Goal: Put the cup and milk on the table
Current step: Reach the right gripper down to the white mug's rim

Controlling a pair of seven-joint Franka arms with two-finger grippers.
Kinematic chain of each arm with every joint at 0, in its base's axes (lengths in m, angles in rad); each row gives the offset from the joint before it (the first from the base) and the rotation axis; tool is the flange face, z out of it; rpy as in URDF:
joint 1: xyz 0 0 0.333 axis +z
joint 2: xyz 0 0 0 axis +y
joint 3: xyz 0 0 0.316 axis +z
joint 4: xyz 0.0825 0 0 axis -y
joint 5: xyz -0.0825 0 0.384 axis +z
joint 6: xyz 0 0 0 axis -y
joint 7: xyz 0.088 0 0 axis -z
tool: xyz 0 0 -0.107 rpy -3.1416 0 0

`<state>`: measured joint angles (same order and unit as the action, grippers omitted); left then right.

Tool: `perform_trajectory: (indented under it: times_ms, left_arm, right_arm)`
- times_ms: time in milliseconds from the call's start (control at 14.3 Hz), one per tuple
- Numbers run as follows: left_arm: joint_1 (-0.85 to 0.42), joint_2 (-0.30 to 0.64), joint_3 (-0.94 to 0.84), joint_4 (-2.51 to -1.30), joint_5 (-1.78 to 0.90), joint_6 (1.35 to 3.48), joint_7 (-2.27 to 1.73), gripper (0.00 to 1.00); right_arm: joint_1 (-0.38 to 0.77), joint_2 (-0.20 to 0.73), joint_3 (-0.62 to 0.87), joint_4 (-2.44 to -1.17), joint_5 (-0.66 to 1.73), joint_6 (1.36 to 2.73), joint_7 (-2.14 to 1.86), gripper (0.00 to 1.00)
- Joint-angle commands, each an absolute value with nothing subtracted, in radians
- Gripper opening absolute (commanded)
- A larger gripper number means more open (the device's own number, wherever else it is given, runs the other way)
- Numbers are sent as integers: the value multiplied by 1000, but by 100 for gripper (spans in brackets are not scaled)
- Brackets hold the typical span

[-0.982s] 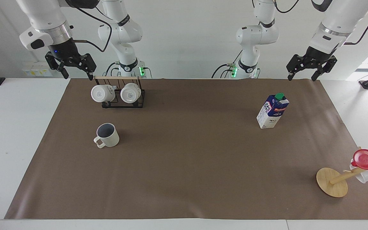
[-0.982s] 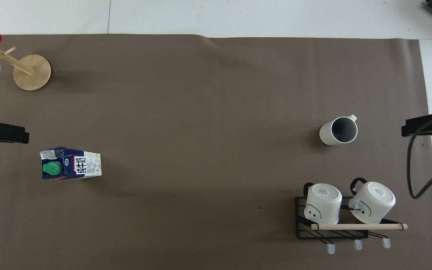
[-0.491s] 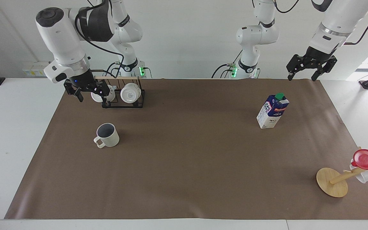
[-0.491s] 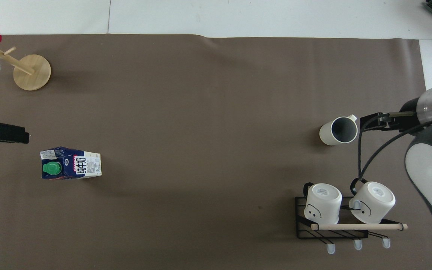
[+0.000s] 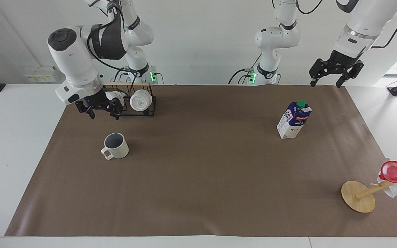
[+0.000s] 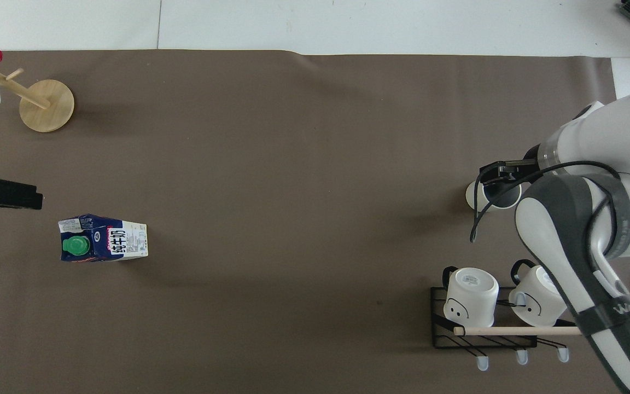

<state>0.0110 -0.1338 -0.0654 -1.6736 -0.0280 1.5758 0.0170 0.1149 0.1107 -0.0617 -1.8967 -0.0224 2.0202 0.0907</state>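
Observation:
The cup (image 5: 116, 146), a cream ribbed mug with a dark inside, stands upright on the brown paper of the table (image 5: 202, 179) toward the right arm's end. My right gripper (image 5: 102, 112) is open and hangs in the air over the cup, apart from it; in the overhead view the right gripper (image 6: 503, 175) covers part of the cup (image 6: 471, 195). The milk (image 5: 294, 120), a blue-and-white carton with a green cap, stands upright toward the left arm's end and also shows in the overhead view (image 6: 103, 244). My left gripper (image 5: 326, 82) waits open, raised by the table's edge (image 6: 3, 194).
A black wire rack (image 5: 133, 103) holding two white mugs stands nearer to the robots than the cup; it also shows in the overhead view (image 6: 490, 323). A wooden mug tree (image 5: 358, 196) with a red cup (image 5: 396, 172) stands at the left arm's end.
My right arm has swung in and lowered from beside the rack, so its gripper now hangs over the cup. The left arm, cup and milk have not moved.

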Motion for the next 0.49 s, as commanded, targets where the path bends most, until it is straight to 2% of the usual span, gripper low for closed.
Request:
perform_trajectory:
  times_ms: [0, 421]
  left_arm:
    - [3, -135, -61, -1658, -11, 1555, 11, 100]
    - [3, -135, -61, -1660, -11, 1555, 11, 100]
  right_arm:
    - [117, 150, -61, -1924, -14, 2068, 118, 100]
    - [124, 207, -61, -1993, -14, 2197, 130, 100]
